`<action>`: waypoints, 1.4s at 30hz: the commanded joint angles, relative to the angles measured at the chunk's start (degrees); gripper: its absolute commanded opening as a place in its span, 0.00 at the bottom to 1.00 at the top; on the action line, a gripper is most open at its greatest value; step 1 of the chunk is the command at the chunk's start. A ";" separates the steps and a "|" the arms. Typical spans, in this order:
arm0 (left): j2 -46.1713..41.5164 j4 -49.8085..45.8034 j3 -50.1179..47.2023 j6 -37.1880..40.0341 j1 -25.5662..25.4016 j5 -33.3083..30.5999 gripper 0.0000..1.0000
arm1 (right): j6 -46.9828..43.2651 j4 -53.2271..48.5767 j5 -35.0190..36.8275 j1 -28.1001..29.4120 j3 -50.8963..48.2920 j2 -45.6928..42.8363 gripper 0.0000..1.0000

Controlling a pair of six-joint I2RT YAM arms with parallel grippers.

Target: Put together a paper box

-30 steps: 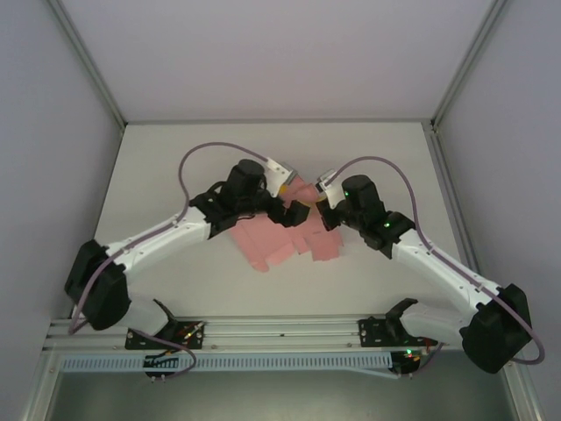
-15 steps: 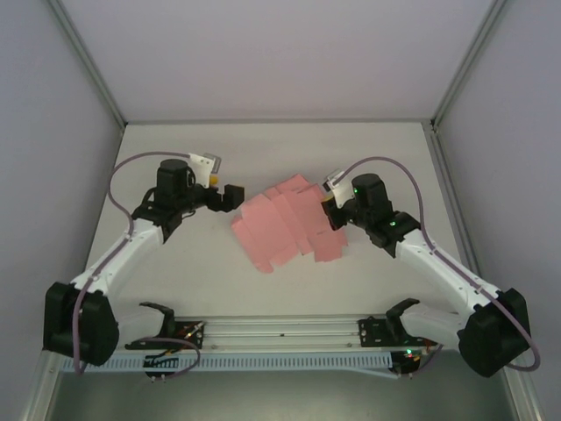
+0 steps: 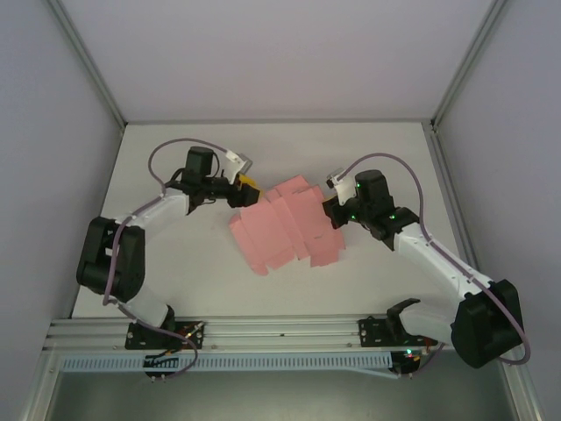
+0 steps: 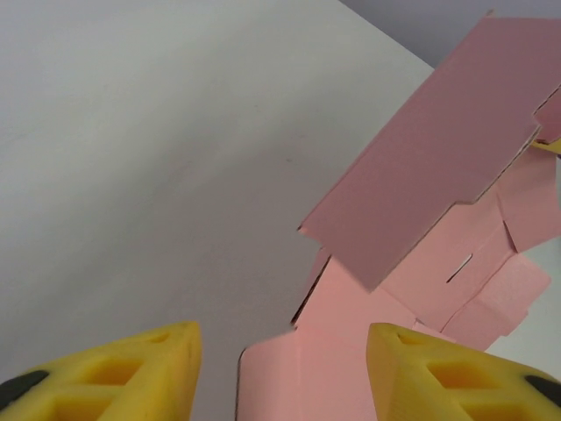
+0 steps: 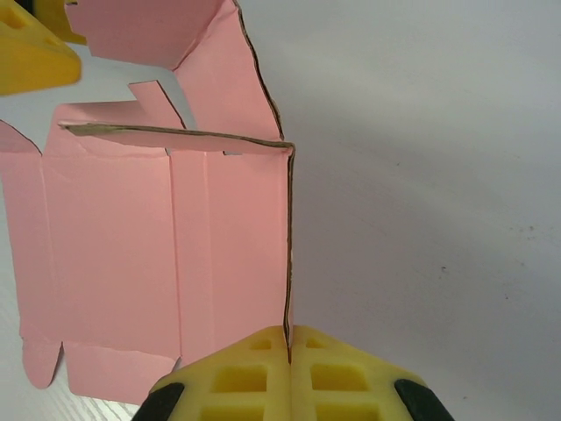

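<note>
The paper box [image 3: 285, 228] is a pink die-cut card sheet with flaps, spread partly unfolded on the white table. My right gripper [image 3: 331, 213] is shut on its right edge; in the right wrist view the yellow pads [image 5: 289, 373] pinch a raised panel [image 5: 219, 237] edge-on. My left gripper [image 3: 248, 187] is open at the sheet's upper left corner. In the left wrist view its yellow fingertips [image 4: 114, 373] stand wide apart with a pink flap [image 4: 333, 351] between and beyond them, not touching. A tilted panel [image 4: 438, 149] rises further off.
The white table [image 3: 175, 263] is walled by grey panels left, right and back. A metal rail [image 3: 280, 333] with the arm bases runs along the near edge. Purple cables loop over both arms.
My left arm swung away to the left, then came back toward the sheet's upper left corner. The right gripper has kept its hold on the sheet, which has shifted slightly.
</note>
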 commanded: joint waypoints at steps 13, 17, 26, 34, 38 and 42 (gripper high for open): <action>2.27 1.59 0.16 5.80 -4.26 0.10 0.29 | 4.09 0.52 -3.53 -0.91 2.93 1.39 0.00; 1.58 2.83 -0.19 6.18 -7.18 -10.19 0.19 | 5.05 1.24 -4.26 -0.91 2.65 1.16 0.00; -3.33 11.51 -7.73 9.99 -20.12 -35.97 0.00 | 5.92 1.95 -4.27 -0.91 1.65 0.67 0.00; -0.12 14.60 -7.77 11.88 -29.16 -48.28 0.00 | 3.08 -0.09 -4.96 -0.83 1.37 1.20 0.00; 5.40 13.64 -5.78 16.68 -34.27 -59.55 0.00 | 2.17 -0.56 -4.09 -0.74 0.33 0.87 0.00; 9.97 10.97 -3.17 16.91 -36.41 -63.12 0.00 | 0.63 -1.17 -1.79 -0.52 -0.34 0.63 0.00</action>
